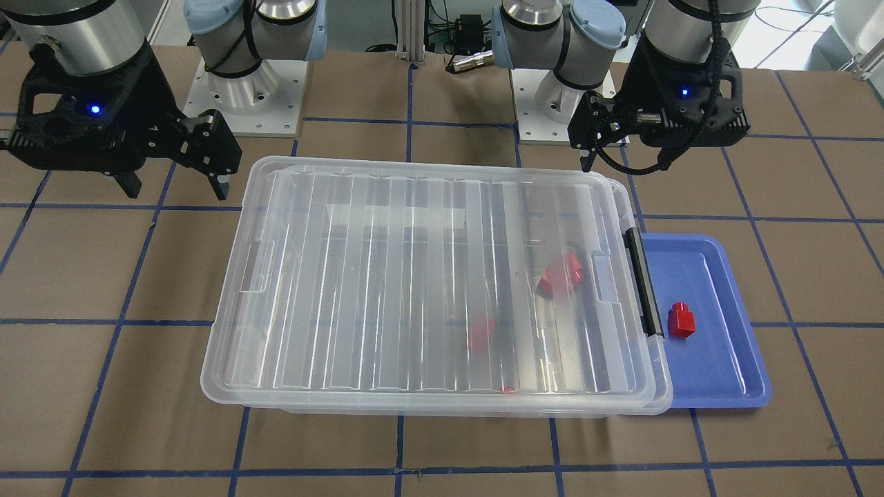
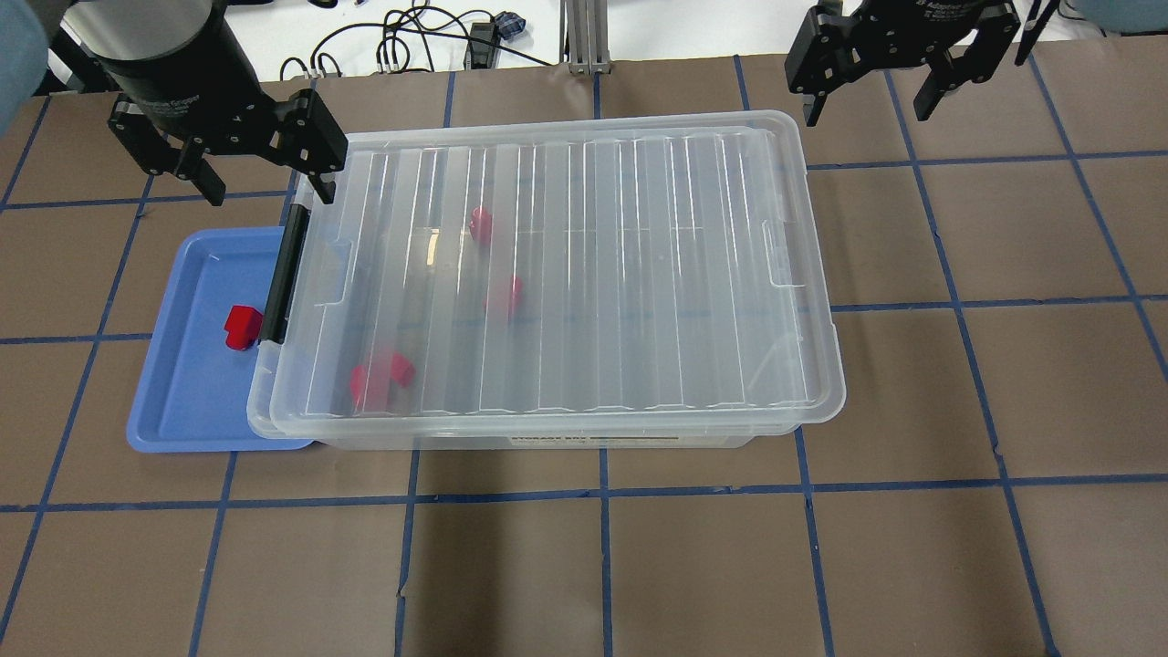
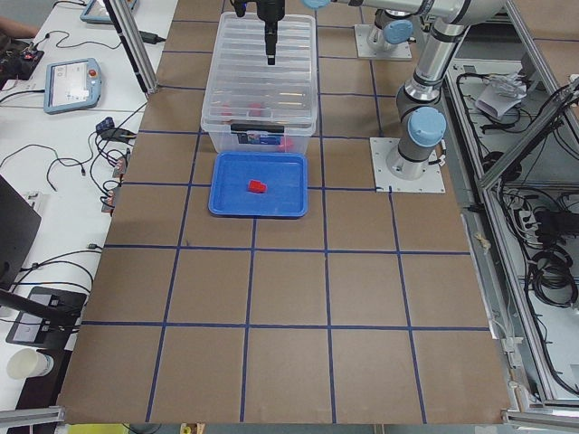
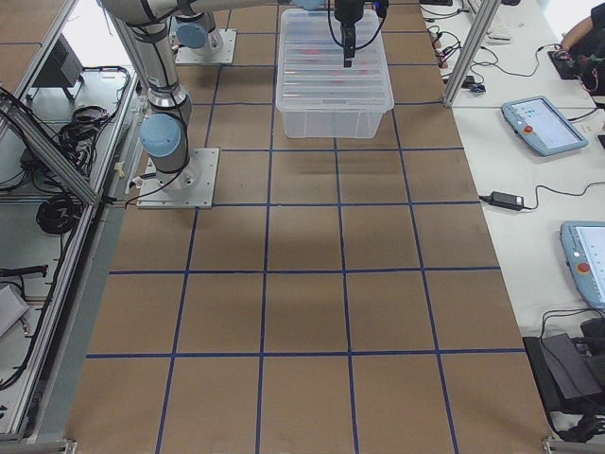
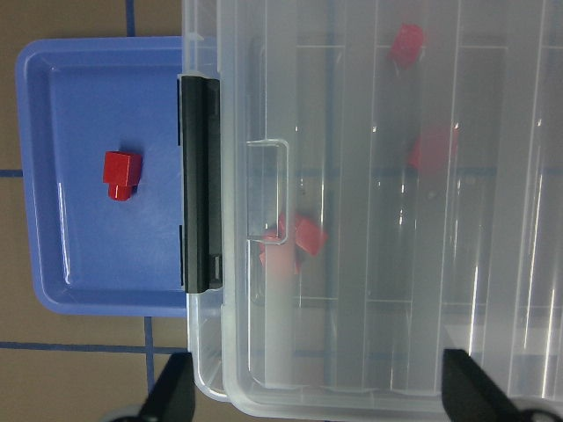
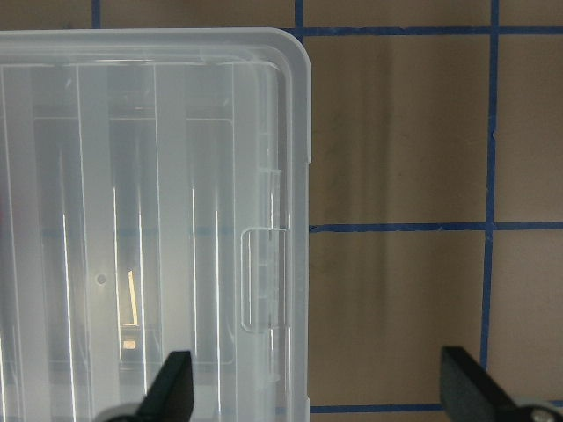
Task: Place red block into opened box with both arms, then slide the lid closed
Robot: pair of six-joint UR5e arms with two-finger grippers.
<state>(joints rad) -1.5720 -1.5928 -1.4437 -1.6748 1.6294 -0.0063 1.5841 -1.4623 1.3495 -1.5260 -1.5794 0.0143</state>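
Both wide and empty — left pincer [image 2: 271,193] and right pincer [image 2: 867,116] hang above opposite ends of the lid [image 2: 584,274].

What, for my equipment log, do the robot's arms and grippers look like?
The arms are silver-grey with light blue joint caps and black cables. The left gripper and right gripper are black, two-fingered, each with a small blue light.

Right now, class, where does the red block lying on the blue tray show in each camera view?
Exterior front-facing: red block right of centre, on the blue tray.
Overhead exterior: left of centre.
Exterior left: upper middle.
Exterior right: not visible.
Left wrist: left of centre.
Right wrist: not in it.
Shared landmark: the black clip beside the tray.
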